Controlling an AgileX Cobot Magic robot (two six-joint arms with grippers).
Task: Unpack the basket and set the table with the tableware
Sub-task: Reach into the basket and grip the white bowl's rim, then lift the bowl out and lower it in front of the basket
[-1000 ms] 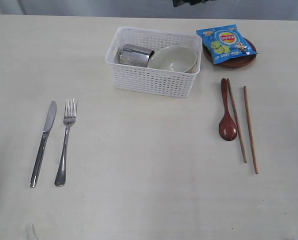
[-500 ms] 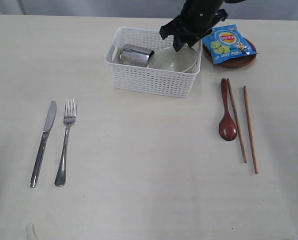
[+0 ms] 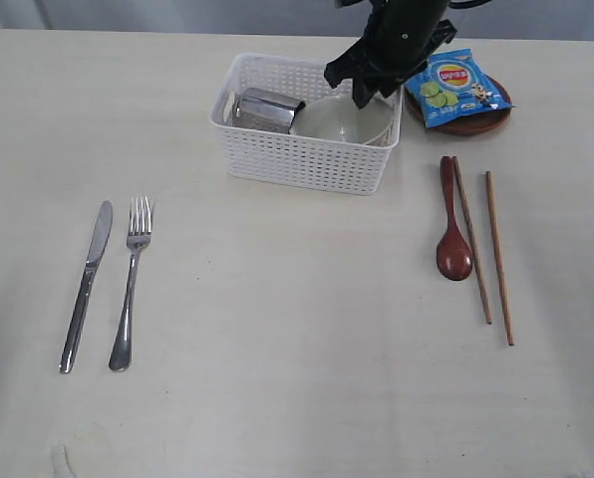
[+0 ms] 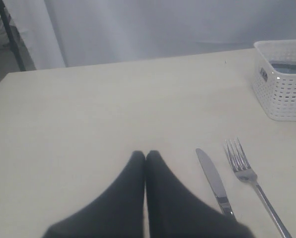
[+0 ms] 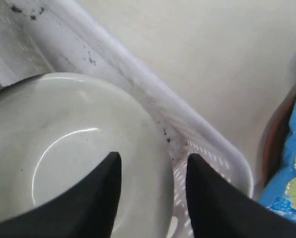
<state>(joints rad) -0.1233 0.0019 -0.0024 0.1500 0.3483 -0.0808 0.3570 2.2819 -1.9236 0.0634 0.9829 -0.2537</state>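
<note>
The white basket [image 3: 302, 164] stands at the back middle of the table [image 3: 297, 329] and holds the steel cup [image 3: 267, 110] and the off-white bowl [image 3: 337, 121]. My right gripper [image 3: 362, 95] hangs over the bowl's right rim. It is open [image 5: 152, 161], with one finger inside the bowl [image 5: 73, 148] and the other between bowl and basket wall [image 5: 153, 94]. Knife [image 3: 88, 284] and fork [image 3: 131, 289] lie on the left. Spoon [image 3: 453, 234] and two chopsticks [image 3: 471, 239] lie on the right. My left gripper [image 4: 146, 154] is shut and empty, held up short of the knife [image 4: 212, 181].
A blue snack bag [image 3: 454, 88] lies on the brown plate [image 3: 471, 126] just right of the basket, close to my right arm. The fork [image 4: 245, 166] and the basket corner [image 4: 282, 94] show in the left wrist view.
The right arm came in from the back and lowered onto the bowl in the basket. The tableware on the table has not moved.
</note>
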